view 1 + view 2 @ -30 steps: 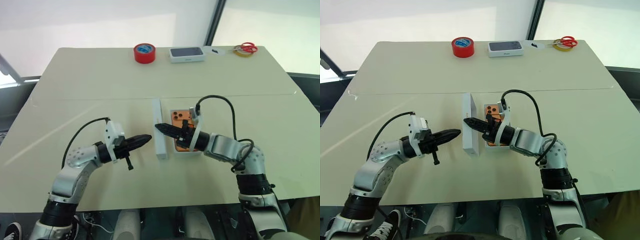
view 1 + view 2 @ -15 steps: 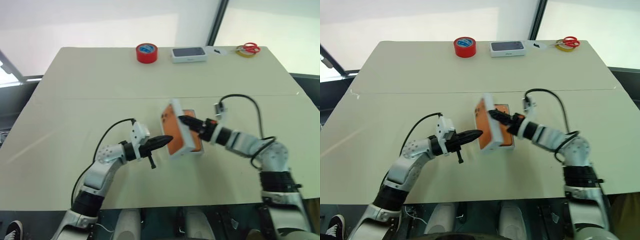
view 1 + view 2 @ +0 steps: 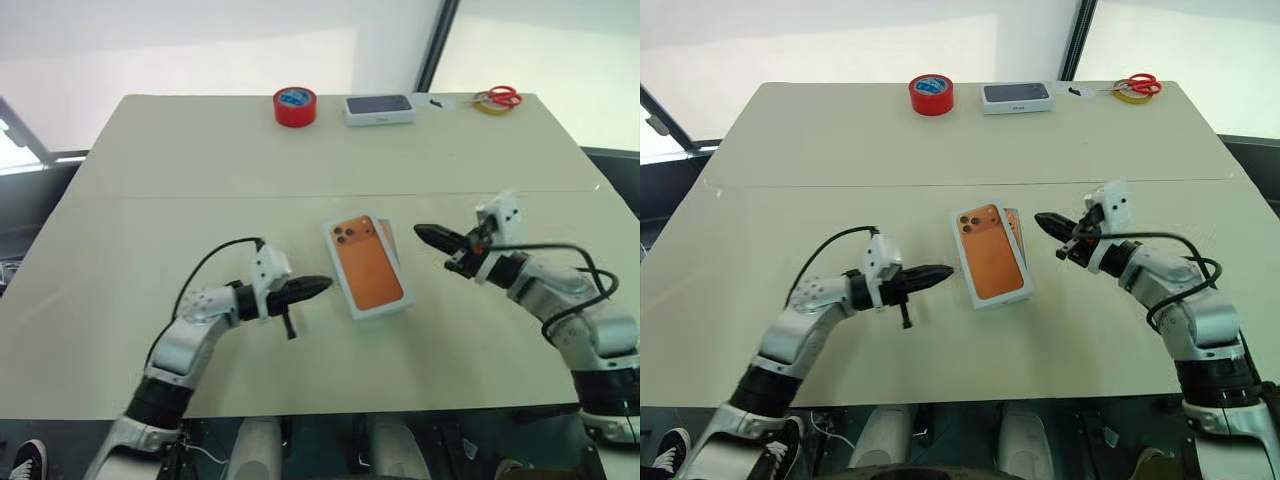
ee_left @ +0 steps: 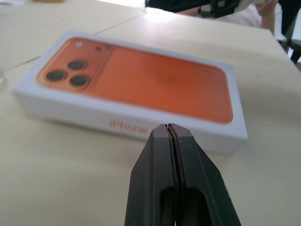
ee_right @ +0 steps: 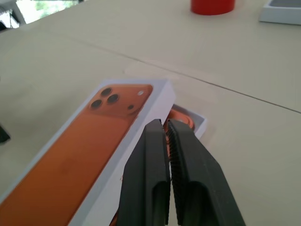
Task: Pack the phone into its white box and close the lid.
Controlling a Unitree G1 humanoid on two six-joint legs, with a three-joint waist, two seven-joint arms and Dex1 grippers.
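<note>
Head views: lid with orange phone picture on top lies askew over the white box, between both pincers.
Left gripper: fingers pressed together, empty, tip just short of the lid's near long side.
Right gripper: fingers together, empty, apart from the lid's far side.
Left wrist view: lid side wall straight ahead of the tips.
Right wrist view: phone edge visible in the box, just beyond the tips, partly under the lid.

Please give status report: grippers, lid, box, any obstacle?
Left gripper shut, empty. Right gripper shut, empty. Lid lies skewed over white box, not seated. Nothing in the way.
</note>
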